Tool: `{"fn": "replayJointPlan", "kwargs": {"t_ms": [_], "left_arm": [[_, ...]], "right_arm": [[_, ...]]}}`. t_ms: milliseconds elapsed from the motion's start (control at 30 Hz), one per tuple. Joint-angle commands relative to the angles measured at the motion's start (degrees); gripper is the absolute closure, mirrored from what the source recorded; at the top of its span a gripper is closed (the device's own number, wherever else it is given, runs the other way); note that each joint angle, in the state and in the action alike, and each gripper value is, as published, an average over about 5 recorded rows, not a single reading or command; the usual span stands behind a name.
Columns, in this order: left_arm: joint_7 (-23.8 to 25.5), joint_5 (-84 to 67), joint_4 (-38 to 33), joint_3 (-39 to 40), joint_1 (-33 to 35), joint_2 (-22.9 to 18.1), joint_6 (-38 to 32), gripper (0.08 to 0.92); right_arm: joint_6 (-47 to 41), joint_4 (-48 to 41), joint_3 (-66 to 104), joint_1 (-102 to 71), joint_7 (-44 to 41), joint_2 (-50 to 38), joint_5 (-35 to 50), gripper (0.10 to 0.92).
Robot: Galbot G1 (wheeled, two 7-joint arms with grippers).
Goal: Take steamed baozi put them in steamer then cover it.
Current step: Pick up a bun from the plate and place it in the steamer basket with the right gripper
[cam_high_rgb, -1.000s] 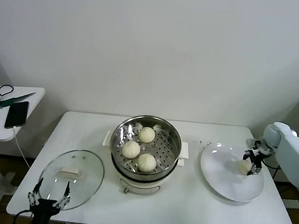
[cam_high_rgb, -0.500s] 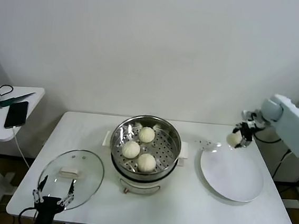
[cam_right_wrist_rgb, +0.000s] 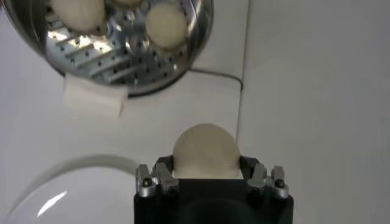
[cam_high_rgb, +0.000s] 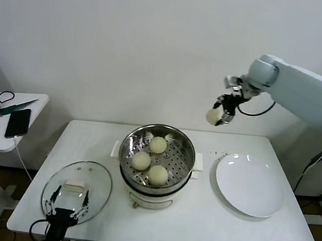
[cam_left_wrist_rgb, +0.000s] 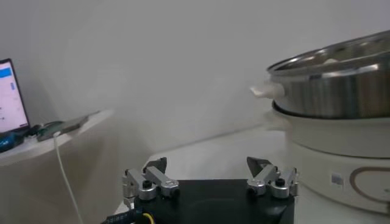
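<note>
We hold the last smooth cream-white baozi bun (cam_high_rgb: 213, 116) clamped in our right gripper (cam_high_rgb: 221, 116), high above the table, with the shiny round steel steamer pot (cam_high_rgb: 157, 154) lying below and to its left, while our left gripper (cam_high_rgb: 67, 205) waits open over the clear glass lid (cam_high_rgb: 78, 190).

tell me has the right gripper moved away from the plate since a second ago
Yes. The right gripper, shut on a baozi, has risen off the plate toward the steamer.
</note>
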Motion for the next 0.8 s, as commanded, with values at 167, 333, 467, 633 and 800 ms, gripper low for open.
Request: {"fn": "replayJointPlan", "kwargs": {"t_ms": [167,333,467,633,800], "left_arm": [[0.03,-0.06,-0.07,0.97,-0.78,1.22,0.08,0.177],[-0.01,-0.27,0.18,0.97,-1.00,1.34,0.04,0.177],[-0.01,-0.52,0.35,0.81,-1.16,1.40,0.00,0.177],[0.01,-0.59,0.47,0.74,-1.07,1.37,-0.06,0.177],[0.02,-0.57,0.69,0.74,-1.16,1.31,-0.06,0.177]], "right_arm": [[-8.74,10.54,-14.36,8.83,8.22,13.37,15.99,0.330],[-11.34,12.85,-17.02,7.85,11.24,14.94,16.68,0.330],[-13.07,14.79,-17.93,6.30,12.76,15.08,16.86,0.330],[-14.53,16.28,-18.18,3.81,14.55,14.13,16.68,0.327],[-15.16,16.48,-17.81,1.42,15.60,13.71,16.42,0.328]]}}
